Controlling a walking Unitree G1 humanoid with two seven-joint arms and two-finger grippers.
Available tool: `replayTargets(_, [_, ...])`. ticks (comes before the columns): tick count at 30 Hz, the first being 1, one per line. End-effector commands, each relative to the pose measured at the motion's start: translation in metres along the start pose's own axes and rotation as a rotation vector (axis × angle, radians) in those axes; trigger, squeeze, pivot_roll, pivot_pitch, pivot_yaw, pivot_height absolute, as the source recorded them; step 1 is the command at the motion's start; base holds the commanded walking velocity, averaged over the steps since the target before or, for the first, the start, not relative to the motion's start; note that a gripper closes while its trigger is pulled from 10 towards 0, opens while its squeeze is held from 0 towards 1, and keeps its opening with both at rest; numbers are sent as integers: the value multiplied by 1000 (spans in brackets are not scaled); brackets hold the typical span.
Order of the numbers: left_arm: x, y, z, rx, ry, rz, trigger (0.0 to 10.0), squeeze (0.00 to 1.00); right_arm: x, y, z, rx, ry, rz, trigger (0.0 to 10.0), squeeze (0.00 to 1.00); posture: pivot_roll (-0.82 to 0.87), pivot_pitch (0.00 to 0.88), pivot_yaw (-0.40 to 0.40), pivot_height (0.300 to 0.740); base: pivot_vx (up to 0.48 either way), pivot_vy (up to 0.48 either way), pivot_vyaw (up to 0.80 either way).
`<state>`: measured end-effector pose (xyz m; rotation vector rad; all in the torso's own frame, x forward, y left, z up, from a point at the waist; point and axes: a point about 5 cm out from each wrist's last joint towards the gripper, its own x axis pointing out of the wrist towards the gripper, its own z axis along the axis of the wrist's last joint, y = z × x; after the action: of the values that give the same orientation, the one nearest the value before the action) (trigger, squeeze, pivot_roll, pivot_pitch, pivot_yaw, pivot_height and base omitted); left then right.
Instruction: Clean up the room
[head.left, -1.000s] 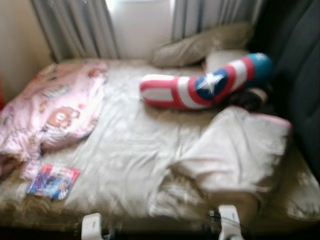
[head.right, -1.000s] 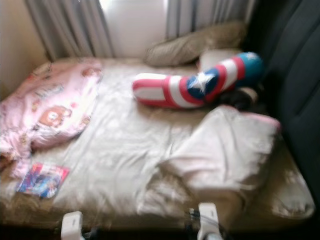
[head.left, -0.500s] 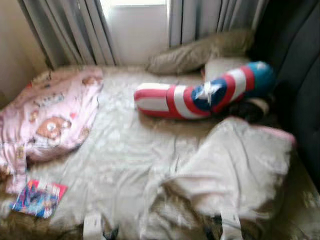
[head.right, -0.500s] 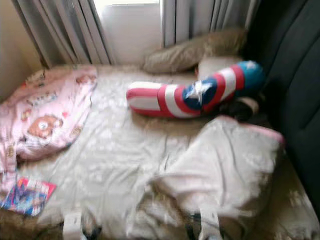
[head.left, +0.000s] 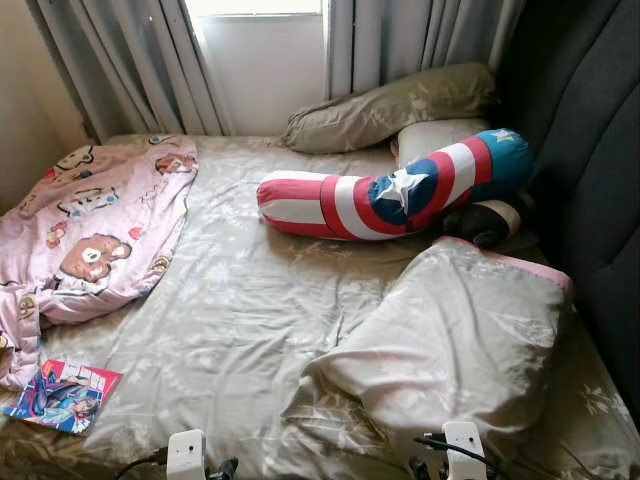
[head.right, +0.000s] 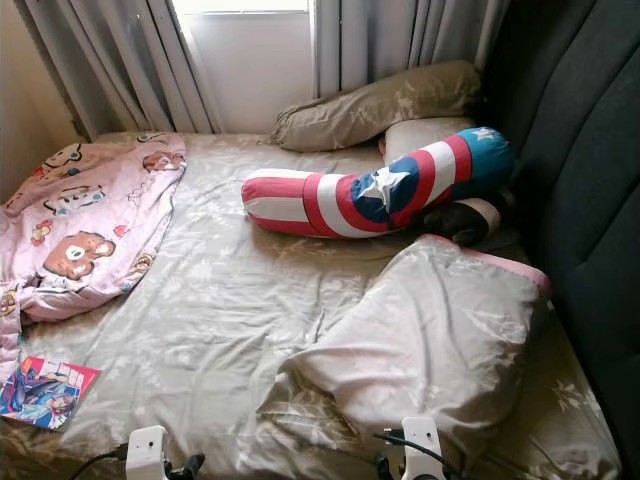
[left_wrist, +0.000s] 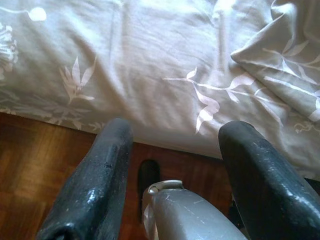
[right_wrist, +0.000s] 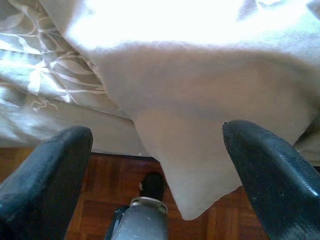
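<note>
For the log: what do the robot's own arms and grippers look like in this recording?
The left gripper has two long, thick black fingers with scuffed, slightly glossy surfaces; a silver metal arm segment sits between them. The right gripper looks the same: black fingers and a silver cylindrical part. In the head views, white blocky wrist housings show at the bottom edge, with thin black cables looping off them.

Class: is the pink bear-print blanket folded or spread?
Neither neatly: the pink bear-print blanket lies rumpled, unfolded, along the bed's left side.

Two pillows (head.left: 385, 105) (head.left: 440, 135) (head.left: 460, 340), one striped bolster (head.left: 385, 195), one pink blanket (head.left: 90, 230), one comic book (head.left: 62, 393).
</note>
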<state>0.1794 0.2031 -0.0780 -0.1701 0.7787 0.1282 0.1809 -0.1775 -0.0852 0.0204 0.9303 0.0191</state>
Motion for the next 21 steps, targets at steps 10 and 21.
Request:
replayTargets(10, [3, 0, 11, 19, -31, -2, 10000, 0, 1, -3, 5, 10, -16, -14, 10000, 0, 75, 0, 3, 740, 0, -175, 0])
replayTargets(21, [8, -6, 37, 47, -155, -38, 10000, 0, 0, -6, 5, 137, -59, -55, 10000, 0, 68, 0, -5, 740, 0, 0, 0])
